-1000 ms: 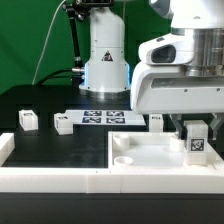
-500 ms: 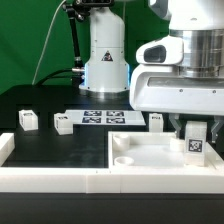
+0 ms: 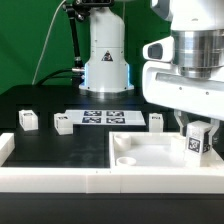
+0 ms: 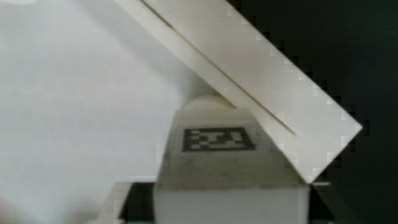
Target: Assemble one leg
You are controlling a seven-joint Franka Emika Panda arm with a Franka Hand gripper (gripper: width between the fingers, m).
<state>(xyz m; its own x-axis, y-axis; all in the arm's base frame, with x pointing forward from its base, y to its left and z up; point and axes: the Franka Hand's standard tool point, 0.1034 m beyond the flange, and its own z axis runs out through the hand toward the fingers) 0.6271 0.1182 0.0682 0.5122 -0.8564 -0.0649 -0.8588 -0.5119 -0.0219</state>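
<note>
Between the fingers of the end effector (image 3: 198, 131) a leg (image 3: 196, 141) is held, upright, over the white panel (image 3: 150, 152) at the exterior view's right. On the black surface (image 3: 40, 98) three more legs (image 3: 28, 119) are seen near the marker board (image 3: 105, 117), with green backdrop (image 3: 25, 40) behind.

The arm's white wrist housing fills the upper part of the exterior view's right, directly above the pincer (image 3: 197, 131). The pincer hangs straight down, fingers pointing at the bench, jaws closed on the leg (image 3: 197, 142) — the block sits upright between them, its tagged face outward. In the wrist view the leg (image 4: 221, 150) shows between the dark fingertips (image 4: 135, 203) — one on either side, pressing its flanks.
</note>
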